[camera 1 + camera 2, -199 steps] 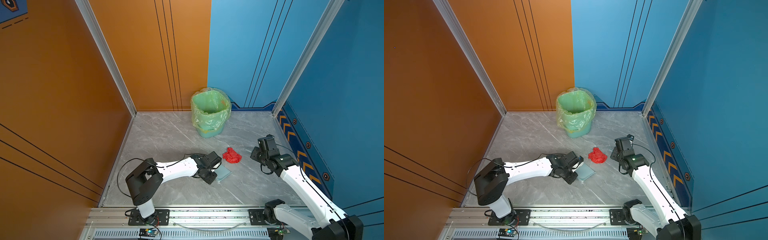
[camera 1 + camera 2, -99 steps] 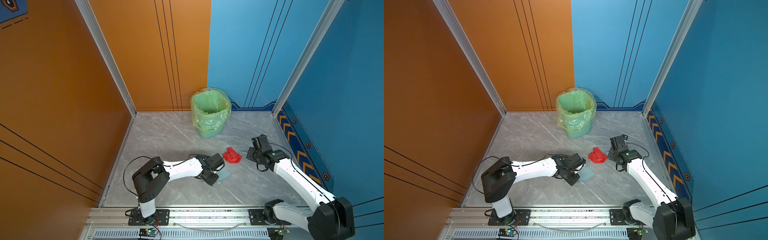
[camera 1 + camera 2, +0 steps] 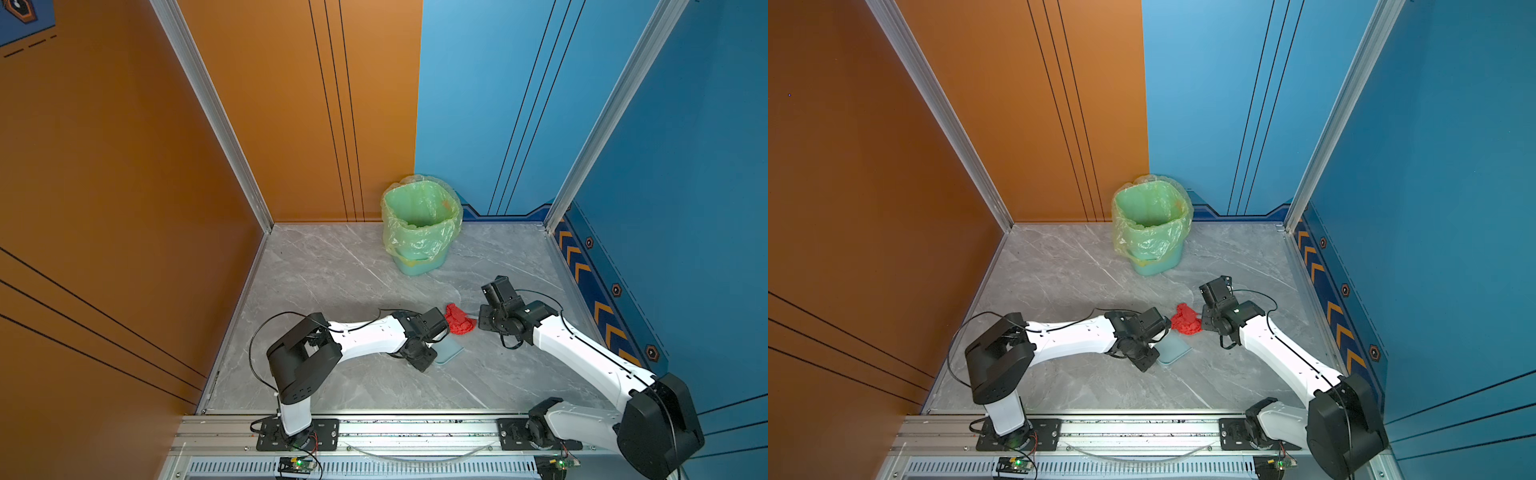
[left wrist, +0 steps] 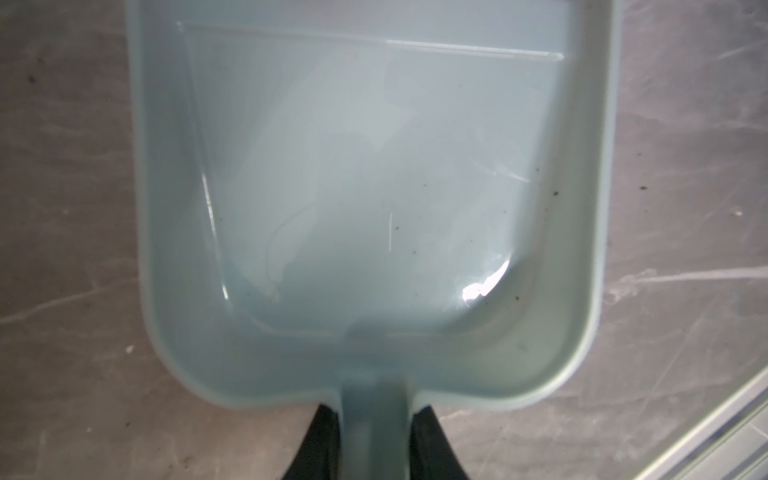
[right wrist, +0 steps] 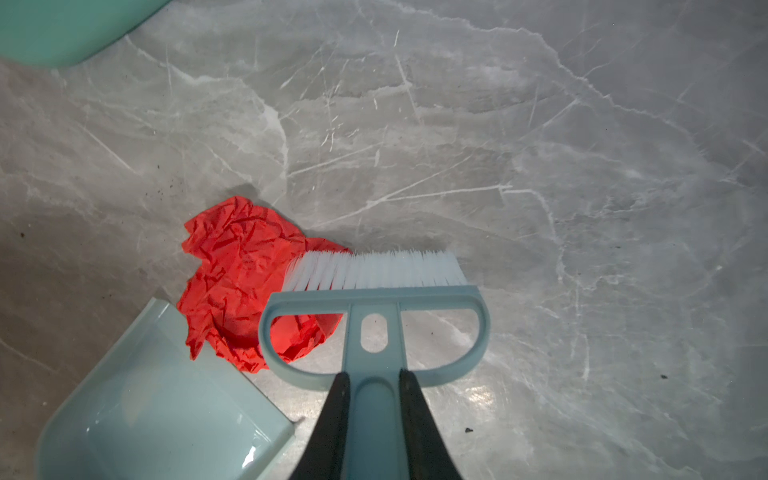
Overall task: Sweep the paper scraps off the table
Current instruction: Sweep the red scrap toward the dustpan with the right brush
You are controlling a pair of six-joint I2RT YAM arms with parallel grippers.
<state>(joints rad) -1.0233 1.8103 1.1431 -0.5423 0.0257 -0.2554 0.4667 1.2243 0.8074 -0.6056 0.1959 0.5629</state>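
Just ahead of the right fingers (image 5: 338, 415), red paper scrap (image 5: 232, 270) against brush bristles (image 5: 374, 272).

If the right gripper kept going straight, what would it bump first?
The right gripper holds the brush, so its bristles lead: probably the grey table just ahead, one end brushing the red paper scrap. Depth is unclear.

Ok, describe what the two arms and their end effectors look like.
Both match: the left arm and right arm have white link shells, bulky black joint housings and thin black cables looping outside. The left end effector and right end effector each have two tapered black fingers.
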